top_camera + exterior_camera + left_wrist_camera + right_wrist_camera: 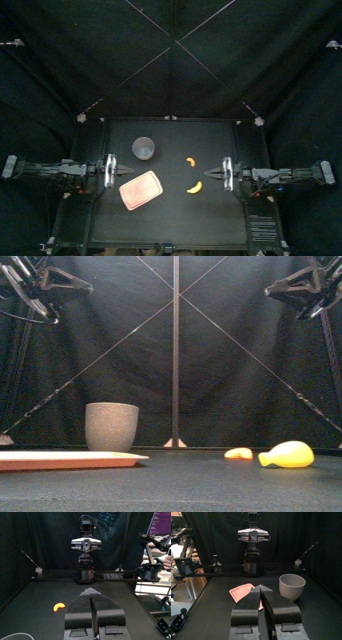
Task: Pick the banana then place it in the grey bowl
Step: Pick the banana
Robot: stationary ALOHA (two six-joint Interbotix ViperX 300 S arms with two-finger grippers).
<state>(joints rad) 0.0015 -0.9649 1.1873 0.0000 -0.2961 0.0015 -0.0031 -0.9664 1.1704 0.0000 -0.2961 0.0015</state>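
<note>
The yellow banana (195,187) lies on the tabletop (174,220) right of centre, apart from both arms. A small orange toy (190,161) sits near it, farther back. The grey bowl (143,149) stands upright at the far left, with the pink tray (140,189) nearer. The left end effector (91,594) and right end effector (260,589) hang raised at the 2 sides, both clenched on nothing.

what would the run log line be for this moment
phase: before pick | left gripper: shut, parked left | right gripper: shut, parked right | banana: on table, untouched | grey bowl: upright beside pink tray
</note>
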